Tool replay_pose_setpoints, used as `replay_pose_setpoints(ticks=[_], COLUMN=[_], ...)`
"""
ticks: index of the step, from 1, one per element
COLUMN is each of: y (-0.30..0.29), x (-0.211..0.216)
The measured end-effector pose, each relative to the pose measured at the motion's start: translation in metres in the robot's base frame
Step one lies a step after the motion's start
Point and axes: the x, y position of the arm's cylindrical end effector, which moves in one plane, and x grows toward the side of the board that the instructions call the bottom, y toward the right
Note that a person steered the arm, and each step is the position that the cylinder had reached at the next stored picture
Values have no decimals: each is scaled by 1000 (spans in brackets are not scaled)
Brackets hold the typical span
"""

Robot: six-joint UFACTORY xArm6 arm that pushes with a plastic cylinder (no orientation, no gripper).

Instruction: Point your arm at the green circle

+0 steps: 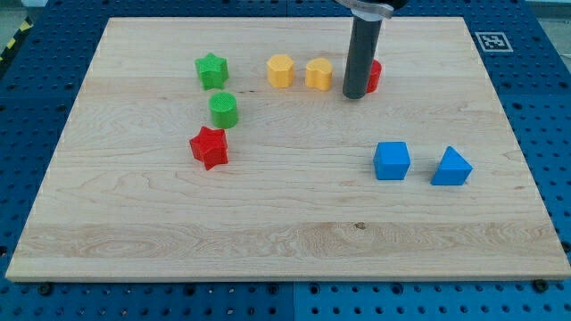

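Camera view shows a wooden board (285,223) on a blue pegged table (36,107). My tip (354,95) rests near the board's top edge, right of centre, touching or just beside a red block (374,75) that the rod partly hides. I carry no gripper, so nothing is grasped; the rod merely stands on the board.

The green circle (224,110) sits in the board's upper left part, well apart from my tip, toward the view's left. It is a short cylinder standing upright, its round face up, so it has no long axis across the board and points no particular way. A green star (212,70) lies just above it, a red star (210,147) just below. Two yellow blocks (280,70) (318,73) sit between the green star and my tip. A blue cube (392,160) and a blue triangle (451,167) lie at the lower right.
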Motion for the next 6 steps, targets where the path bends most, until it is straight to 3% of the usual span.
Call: replay_pose_setpoints(ticks=[1, 2, 6], y=[0, -36, -223], x=[11, 13, 4])
